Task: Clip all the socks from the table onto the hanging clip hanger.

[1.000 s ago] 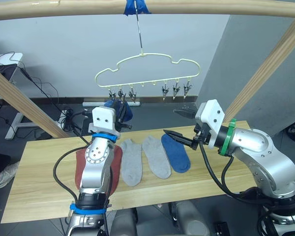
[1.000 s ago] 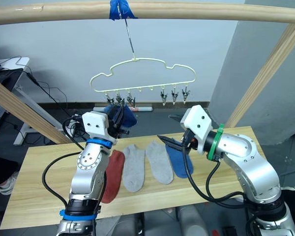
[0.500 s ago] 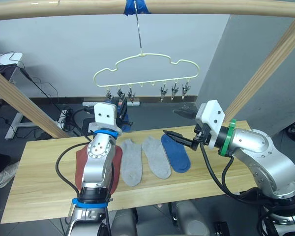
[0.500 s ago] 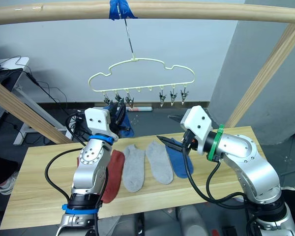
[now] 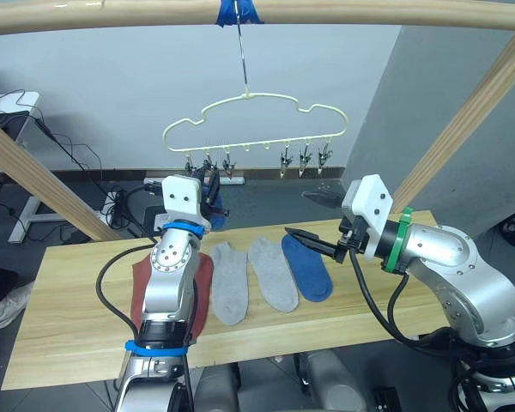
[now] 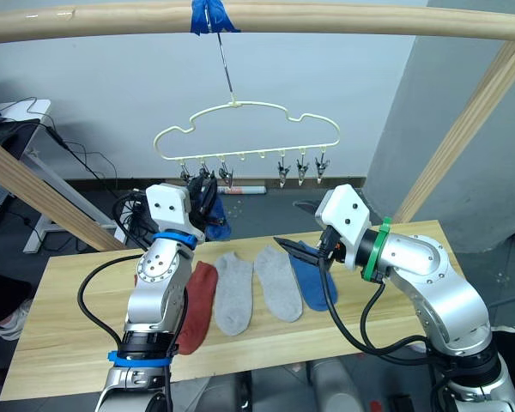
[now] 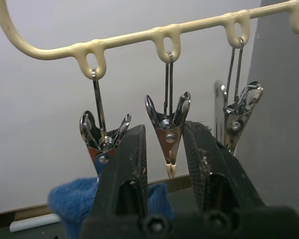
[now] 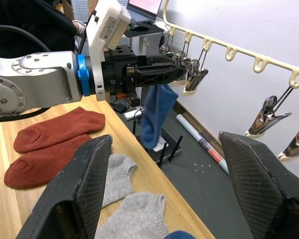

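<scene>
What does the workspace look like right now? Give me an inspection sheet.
Surface: wooden table, light planks.
Job's things: on the table lie two rust-red socks, two grey socks and one blue sock; a second blue sock hangs by the clip hanger.
Clutter: nothing seen.
Grippers: left gripper raised at the clips, fingers either side of one clip; right gripper open above the table.
Cables: black cables on both arms.
Surroundings: wooden pole frame, grey wall.

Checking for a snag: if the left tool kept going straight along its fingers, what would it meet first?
Probably the small grey metal clip hanging from the pale yellow wire hanger, framed between the left tool fingers; depth is unclear.
</scene>
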Robot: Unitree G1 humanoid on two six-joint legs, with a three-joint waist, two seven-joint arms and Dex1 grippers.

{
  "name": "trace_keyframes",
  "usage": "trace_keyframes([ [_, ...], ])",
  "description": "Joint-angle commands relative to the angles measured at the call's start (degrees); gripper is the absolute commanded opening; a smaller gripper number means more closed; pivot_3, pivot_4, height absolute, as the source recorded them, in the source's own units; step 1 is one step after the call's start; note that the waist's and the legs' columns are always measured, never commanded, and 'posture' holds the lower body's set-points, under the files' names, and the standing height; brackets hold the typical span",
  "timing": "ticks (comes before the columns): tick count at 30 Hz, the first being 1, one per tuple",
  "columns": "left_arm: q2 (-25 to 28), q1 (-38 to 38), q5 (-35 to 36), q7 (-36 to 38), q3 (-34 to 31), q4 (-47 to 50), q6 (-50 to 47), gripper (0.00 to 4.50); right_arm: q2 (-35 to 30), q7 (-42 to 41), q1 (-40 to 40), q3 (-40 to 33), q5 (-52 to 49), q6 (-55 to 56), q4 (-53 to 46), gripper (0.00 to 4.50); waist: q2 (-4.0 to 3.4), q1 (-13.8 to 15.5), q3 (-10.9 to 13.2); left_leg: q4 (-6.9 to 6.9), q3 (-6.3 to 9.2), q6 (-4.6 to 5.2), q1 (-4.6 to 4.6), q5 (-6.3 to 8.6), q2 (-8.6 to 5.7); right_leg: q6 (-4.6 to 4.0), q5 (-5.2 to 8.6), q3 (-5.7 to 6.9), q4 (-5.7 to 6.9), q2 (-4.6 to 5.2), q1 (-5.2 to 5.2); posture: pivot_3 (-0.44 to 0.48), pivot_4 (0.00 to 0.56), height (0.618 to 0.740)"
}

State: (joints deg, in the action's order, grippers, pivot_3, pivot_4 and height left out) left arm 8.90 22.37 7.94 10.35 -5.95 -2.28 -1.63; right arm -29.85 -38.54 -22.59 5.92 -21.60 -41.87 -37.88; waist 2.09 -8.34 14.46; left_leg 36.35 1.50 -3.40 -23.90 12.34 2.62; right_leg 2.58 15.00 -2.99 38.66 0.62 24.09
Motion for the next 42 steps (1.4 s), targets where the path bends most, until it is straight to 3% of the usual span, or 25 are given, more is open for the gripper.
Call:
trace_keyframes([
  [1,0.53,1.82,0.46,0.27,-0.59,1.06,1.52,1.21,0.03,0.26,-0.66,0.06,-0.9,1.12,-1.07,3.6,0.0,0.0,0.0,0.0,0.0,0.0,0.0,0.0,0.0,0.0,0.0,0.0,0.0,0.0,0.0,-0.265,0.248,0.74],
  [16,0.5,2.46,0.56,0.37,-0.69,1.03,1.37,1.21,0.0,0.06,-0.78,0.41,-0.91,1.32,-0.75,3.6,0.0,0.0,0.0,-0.04,-0.01,0.0,0.0,0.0,0.0,0.0,0.0,0.0,-0.04,0.0,0.0,-0.261,0.247,0.74],
  [18,0.5,2.37,0.89,0.64,-0.8,1.12,1.5,0.66,0.0,0.07,-0.73,0.47,-0.91,1.31,-0.81,3.6,0.0,0.01,0.0,-0.04,-0.01,0.0,0.0,0.0,0.0,0.0,0.0,-0.01,-0.04,0.0,0.0,-0.259,0.247,0.74],
  [21,0.6,2.3,1.36,1.28,-0.79,1.14,1.75,0.25,-0.06,0.0,-0.64,0.59,-0.81,1.45,-0.72,3.6,0.0,0.01,0.0,-0.04,-0.01,0.0,0.0,0.0,0.0,0.0,0.0,-0.01,-0.05,0.0,0.0,-0.259,0.247,0.74],
  [29,1.7,1.8,1.93,2.62,-1.0,2.0,1.51,0.21,-1.29,0.35,1.33,2.7,1.43,2.31,0.59,3.6,0.0,0.02,0.0,-0.04,-0.01,0.0,0.0,0.0,0.0,0.0,0.0,-0.01,-0.05,0.0,0.0,-0.252,0.248,0.74],
  [32,2.75,1.51,2.88,4.13,-1.17,3.07,0.61,0.21,-0.1,4.05,3.55,4.77,4.21,1.23,4.41,3.6,0.01,0.04,0.0,-0.07,0.0,0.0,0.0,0.0,0.01,0.0,0.0,0.01,-0.06,0.0,0.0,-0.247,0.251,0.74],
  [36,4.24,1.27,4.79,6.53,-1.28,4.51,-1.23,0.21,4.86,10.76,5.0,7.53,9.77,3.57,13.89,4.48,0.02,0.02,0.01,-0.08,-0.05,0.0,0.02,0.0,0.02,0.0,0.0,-0.06,-0.04,0.0,0.02,-0.241,0.252,0.74],
  [42,5.72,1.52,8.16,8.95,-1.82,6.51,-5.57,0.21,13.57,17.97,3.73,9.84,16.4,10.63,32.63,4.5,0.02,0.03,0.02,-0.11,-0.07,0.0,0.02,0.0,0.02,0.0,0.0,-0.08,-0.06,0.0,0.03,-0.228,0.255,0.74],
])
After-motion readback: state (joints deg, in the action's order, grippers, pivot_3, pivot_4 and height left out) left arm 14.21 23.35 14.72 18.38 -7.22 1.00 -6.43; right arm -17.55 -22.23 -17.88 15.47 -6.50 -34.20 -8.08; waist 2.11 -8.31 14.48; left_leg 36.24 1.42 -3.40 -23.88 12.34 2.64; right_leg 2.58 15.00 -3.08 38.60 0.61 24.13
